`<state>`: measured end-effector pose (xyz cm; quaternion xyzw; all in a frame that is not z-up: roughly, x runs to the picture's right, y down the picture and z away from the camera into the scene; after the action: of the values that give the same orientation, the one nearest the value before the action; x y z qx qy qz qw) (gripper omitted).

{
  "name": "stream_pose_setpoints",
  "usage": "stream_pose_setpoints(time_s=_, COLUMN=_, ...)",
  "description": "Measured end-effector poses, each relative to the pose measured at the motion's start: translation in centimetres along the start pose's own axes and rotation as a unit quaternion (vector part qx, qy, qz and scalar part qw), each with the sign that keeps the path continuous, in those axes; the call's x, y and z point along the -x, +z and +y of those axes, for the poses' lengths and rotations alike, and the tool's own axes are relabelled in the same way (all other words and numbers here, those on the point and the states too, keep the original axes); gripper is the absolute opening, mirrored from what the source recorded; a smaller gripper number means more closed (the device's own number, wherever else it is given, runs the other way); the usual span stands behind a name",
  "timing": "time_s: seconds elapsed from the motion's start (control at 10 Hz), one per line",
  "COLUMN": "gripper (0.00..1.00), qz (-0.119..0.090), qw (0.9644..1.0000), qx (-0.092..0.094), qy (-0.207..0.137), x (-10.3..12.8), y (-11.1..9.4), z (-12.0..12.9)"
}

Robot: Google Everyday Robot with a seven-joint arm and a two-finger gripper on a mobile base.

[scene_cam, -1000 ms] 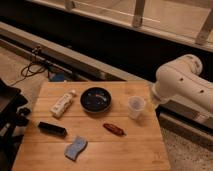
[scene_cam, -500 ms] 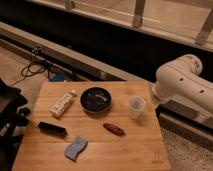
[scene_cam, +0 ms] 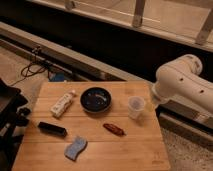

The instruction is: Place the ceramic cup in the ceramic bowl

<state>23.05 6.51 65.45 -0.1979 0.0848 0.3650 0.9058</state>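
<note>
Wooden table seen from above and in front, with the robot arm entering from the right. The cup, pale and without a handle, stands upright on the table near its right edge, to the right of the bowl and apart from it. The bowl, round, black and glossy inside, sits at the middle of the table's far half with nothing in it.

The gripper lies at the lower end of the arm's large white joint, just beside the cup on its right, at the table's right edge. Whether it is apart or together cannot be told, but it is not clamped on the cup and does not touch it.

Other items on the table: a white bottle lying at a slant left of the bowl; a black bar near the left edge; a blue sponge toward the front; a reddish-brown object in front of the bowl and cup. Cables lie on the floor behind the table at left.
</note>
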Motion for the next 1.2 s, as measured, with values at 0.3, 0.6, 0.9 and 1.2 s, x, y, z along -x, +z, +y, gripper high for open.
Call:
stream_pose_setpoints(time_s=0.3, gripper=0.80, qz=0.003, qw=1.0000, qx=0.005, qy=-0.002, x=0.6, y=0.5, z=-0.2)
stream_pose_setpoints(time_s=0.6, gripper=0.80, qz=0.011, qw=0.9998, qx=0.013, qy=-0.009, x=1.7, y=1.4, z=-0.6)
stream_pose_setpoints(time_s=0.9, gripper=0.80, qz=0.012, qw=0.9996, qx=0.020, qy=-0.016, x=3.2, y=2.7, z=-0.9)
stream_pose_setpoints(time_s=1.2, gripper=0.80, qz=0.018, qw=0.9992, qx=0.027, qy=-0.022, x=3.7, y=3.2, z=-0.8)
